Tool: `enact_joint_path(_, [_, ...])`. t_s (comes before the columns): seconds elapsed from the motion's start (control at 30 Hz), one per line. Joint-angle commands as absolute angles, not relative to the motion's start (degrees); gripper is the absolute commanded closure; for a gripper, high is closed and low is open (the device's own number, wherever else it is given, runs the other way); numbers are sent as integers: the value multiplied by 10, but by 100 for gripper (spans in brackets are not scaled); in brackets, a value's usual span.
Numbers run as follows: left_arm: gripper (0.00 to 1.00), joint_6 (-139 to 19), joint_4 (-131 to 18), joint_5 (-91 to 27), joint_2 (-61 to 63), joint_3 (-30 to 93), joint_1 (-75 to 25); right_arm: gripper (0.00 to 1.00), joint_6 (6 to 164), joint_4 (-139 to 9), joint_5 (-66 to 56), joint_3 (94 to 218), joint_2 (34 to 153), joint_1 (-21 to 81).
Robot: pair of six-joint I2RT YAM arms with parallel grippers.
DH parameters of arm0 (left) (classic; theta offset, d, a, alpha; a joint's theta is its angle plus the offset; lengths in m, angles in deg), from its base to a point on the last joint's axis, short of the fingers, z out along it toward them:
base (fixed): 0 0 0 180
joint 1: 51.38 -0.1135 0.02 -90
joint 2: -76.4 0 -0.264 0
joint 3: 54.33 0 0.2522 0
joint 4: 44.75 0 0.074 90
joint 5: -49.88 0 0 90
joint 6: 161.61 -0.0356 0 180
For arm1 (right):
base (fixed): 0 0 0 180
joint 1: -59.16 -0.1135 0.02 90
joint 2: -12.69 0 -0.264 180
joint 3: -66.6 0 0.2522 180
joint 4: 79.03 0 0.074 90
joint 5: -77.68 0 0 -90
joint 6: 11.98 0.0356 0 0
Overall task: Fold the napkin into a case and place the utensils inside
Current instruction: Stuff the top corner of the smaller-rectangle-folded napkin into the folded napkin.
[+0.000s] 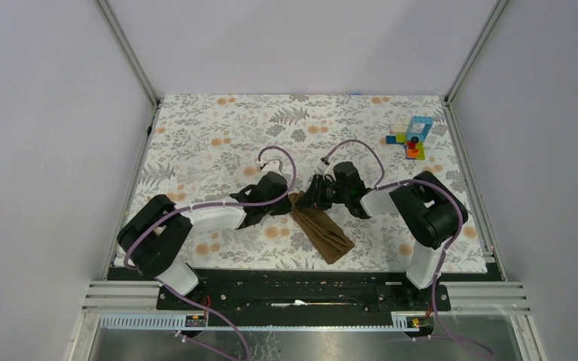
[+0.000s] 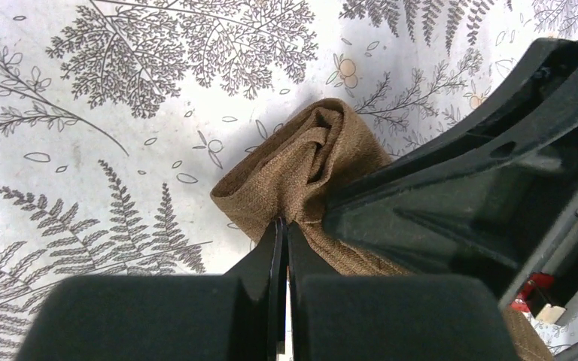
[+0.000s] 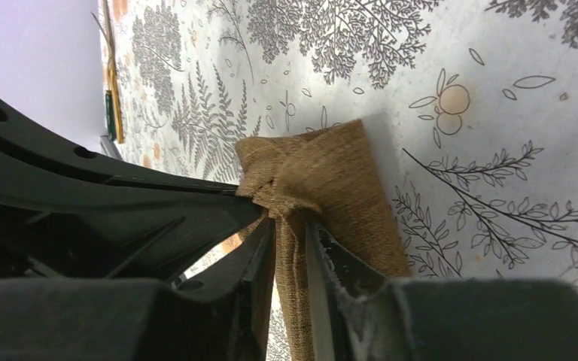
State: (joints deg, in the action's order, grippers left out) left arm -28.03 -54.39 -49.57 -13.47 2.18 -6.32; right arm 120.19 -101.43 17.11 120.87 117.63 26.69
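The brown napkin (image 1: pixel 323 229) lies folded into a narrow strip that runs from mid-table toward the near edge. Its far end is bunched up between both grippers. My left gripper (image 1: pixel 291 202) is shut on that end from the left; in the left wrist view its gripper (image 2: pixel 284 224) pinches the fabric (image 2: pixel 308 162). My right gripper (image 1: pixel 310 198) is closing on the same end from the right. In the right wrist view a fold of the napkin (image 3: pixel 331 177) lies between that gripper's still-parted fingers. The two grippers almost touch. The utensils are out of view.
A small stack of colourful toy blocks (image 1: pixel 413 139) stands at the far right of the floral table covering (image 1: pixel 218 135). Grey walls and metal frame posts close in the table on three sides. Each wrist view shows the other arm's black gripper close by.
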Motion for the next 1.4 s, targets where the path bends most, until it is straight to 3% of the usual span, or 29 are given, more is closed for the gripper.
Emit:
enact_joint_path(0.0, [100,-280,-541,-509,-100,15,-62,82,1177,-979,183,1221,1157,267])
enact_joint_path(0.17, [100,-283,-534,-491,-110,22,-61,99,1192,-1007,201,1237,1184,267])
enact_joint_path(0.5, [100,-275,-514,-467,-122,31,-61,100,1245,-1062,199,1271,1249,227])
enact_joint_path(0.67, [100,-259,-520,-456,-139,42,-61,86,1280,-1103,162,1260,1288,211])
enact_joint_path(0.87, [100,-262,-549,-494,-113,26,-61,70,1236,-1035,200,1212,1196,266])
enact_joint_path(1.0, [100,-261,-563,-511,-101,16,-61,69,1198,-978,204,1223,1149,271])
enact_joint_path(1.07, [100,-259,-564,-513,-96,12,-61,72,1198,-974,209,1232,1147,271])
enact_joint_path(1.23, [100,-256,-566,-510,-93,14,-61,93,1218,-998,226,1249,1171,271])
enact_joint_path(1.37, [100,-255,-563,-510,-87,13,-61,100,1231,-1025,233,1254,1201,268])
